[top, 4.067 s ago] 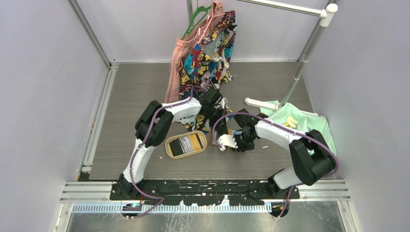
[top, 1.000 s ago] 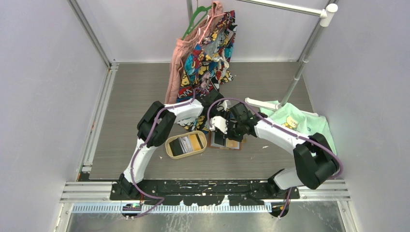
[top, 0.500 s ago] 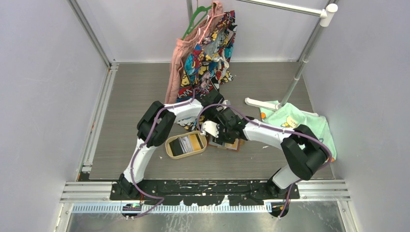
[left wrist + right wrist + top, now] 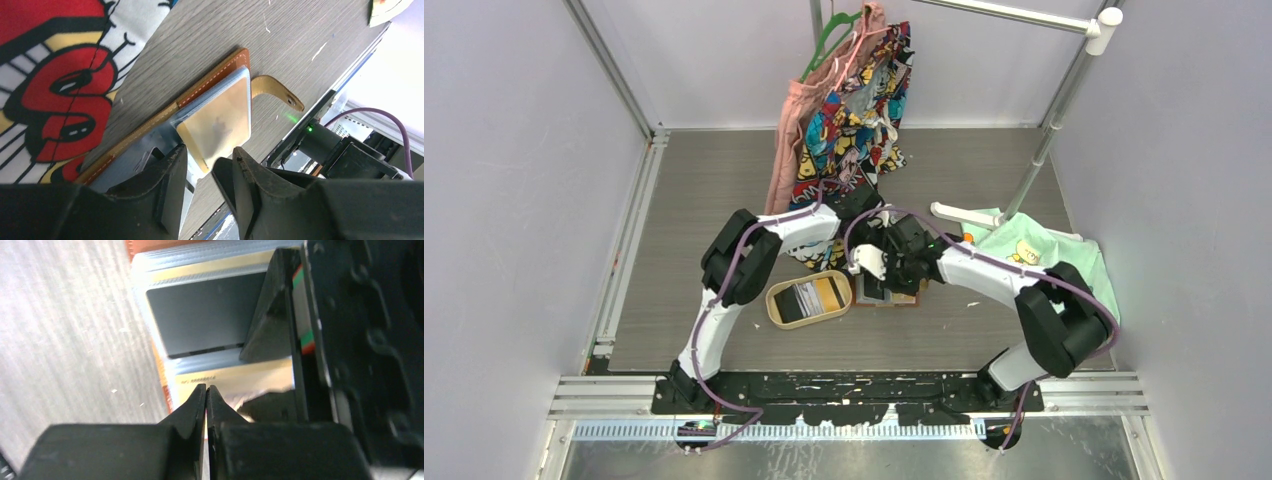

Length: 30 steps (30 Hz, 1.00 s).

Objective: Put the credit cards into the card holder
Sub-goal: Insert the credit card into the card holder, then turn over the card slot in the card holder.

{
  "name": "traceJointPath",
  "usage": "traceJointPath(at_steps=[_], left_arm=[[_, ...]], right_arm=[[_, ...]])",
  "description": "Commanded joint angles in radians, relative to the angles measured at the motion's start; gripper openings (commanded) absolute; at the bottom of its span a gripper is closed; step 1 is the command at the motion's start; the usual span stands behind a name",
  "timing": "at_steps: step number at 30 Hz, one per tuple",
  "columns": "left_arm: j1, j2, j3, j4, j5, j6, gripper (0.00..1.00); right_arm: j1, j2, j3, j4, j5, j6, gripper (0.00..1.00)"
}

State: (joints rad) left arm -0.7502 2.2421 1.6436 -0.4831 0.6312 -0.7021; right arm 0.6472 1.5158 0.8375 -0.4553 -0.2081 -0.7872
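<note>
The tan leather card holder [image 4: 894, 293] lies open on the table, right of the oval tray. Its clear sleeves show a black card [image 4: 200, 315] and a yellow card [image 4: 235, 380]. My left gripper [image 4: 874, 243] is open low over the holder [image 4: 210, 82], with a corner of the sleeved yellow card [image 4: 217, 125] between its fingers [image 4: 170, 185]. My right gripper [image 4: 206, 389] is shut, its tips at the near edge of the yellow card, by the holder's leather rim [image 4: 165, 391]. In the top view it [image 4: 879, 274] sits over the holder. A black [image 4: 791, 303], a striped white [image 4: 809, 297] and a yellow card [image 4: 829, 292] lie in the tray.
The oval light-wood tray [image 4: 774, 300] stands left of the holder. Colourful clothes [image 4: 854, 110] hang from a hanger at the back and reach the table by the left gripper [image 4: 60, 75]. A green shirt [image 4: 1034, 250] and a white rack pole [image 4: 1044, 140] are on the right. The holder's strap [image 4: 277, 90] sticks out.
My right gripper has moved from the holder's front right up and left over the holder, beside the left gripper. The left arm has hardly moved. The tray's cards are unchanged.
</note>
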Motion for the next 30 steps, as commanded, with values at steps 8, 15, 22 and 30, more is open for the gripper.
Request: traceJointPath(at_steps=[8,15,22,30], left_arm=[[0.013,-0.181,-0.099,0.17,-0.035,-0.029,0.4],[0.021,-0.335,-0.27,0.316,-0.095,0.04,0.39],[0.023,-0.586,-0.544,0.513,-0.211,0.128,0.36],[0.025,-0.858,-0.801,0.708,-0.262,0.285,0.47]], right_arm=[[-0.218,-0.188,0.094,-0.237,-0.585,0.088,0.24],[-0.388,-0.117,0.142,-0.28,-0.741,0.381,0.29],[-0.446,-0.056,0.124,-0.209,-0.589,0.583,0.43],[-0.445,0.068,0.153,-0.19,-0.435,0.672,0.44]])
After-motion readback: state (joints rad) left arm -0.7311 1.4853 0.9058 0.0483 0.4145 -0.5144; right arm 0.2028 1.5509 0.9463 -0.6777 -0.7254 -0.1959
